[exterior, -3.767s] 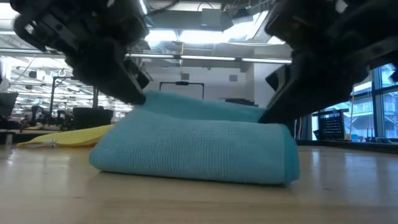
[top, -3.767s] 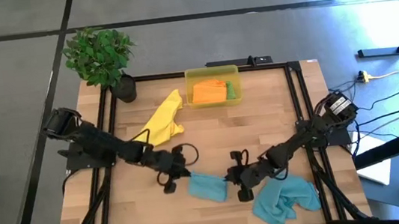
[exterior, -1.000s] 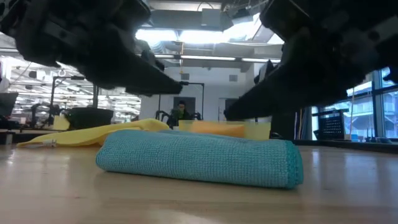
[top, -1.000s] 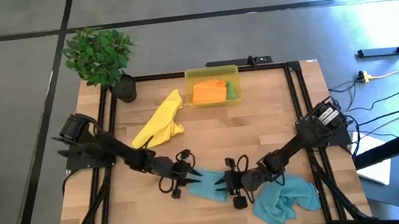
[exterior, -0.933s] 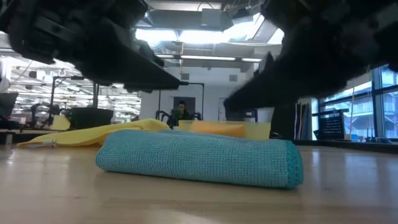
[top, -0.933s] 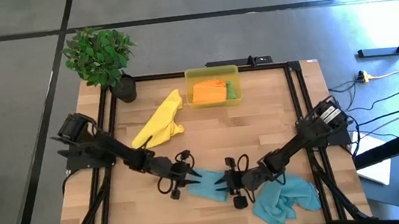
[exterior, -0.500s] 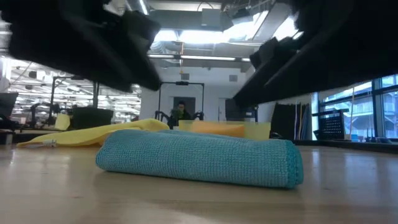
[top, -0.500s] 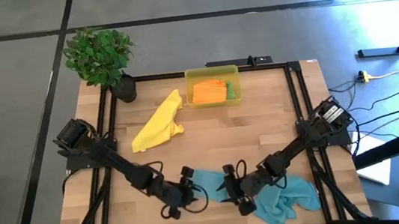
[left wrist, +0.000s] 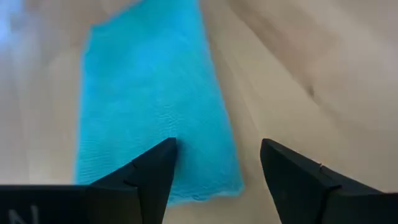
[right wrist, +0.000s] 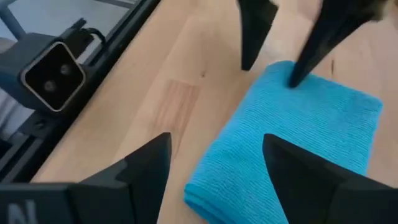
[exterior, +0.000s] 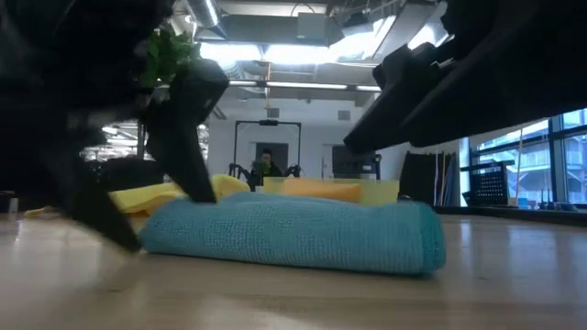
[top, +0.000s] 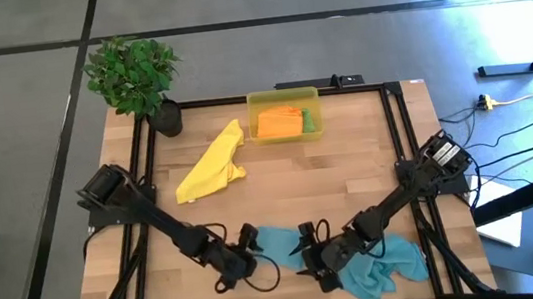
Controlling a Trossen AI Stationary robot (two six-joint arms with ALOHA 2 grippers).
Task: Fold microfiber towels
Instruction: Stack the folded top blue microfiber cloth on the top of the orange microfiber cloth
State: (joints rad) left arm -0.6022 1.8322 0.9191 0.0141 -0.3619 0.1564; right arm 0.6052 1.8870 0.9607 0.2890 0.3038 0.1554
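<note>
We saw only part of a white letter, maybe an N, on the dark wrist of each arm. We could read no other words.

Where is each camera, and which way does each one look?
High view: above the table, looking straight down; both arms, the yellow bin, the plant.
Low view: at tabletop height, looking level across the folded teal towel; dark arms overhead.
Left wrist view: on the left arm, past the open left gripper at that towel.
Right wrist view: on the right arm, past the open right gripper.
All four share the folded teal towel.
</note>
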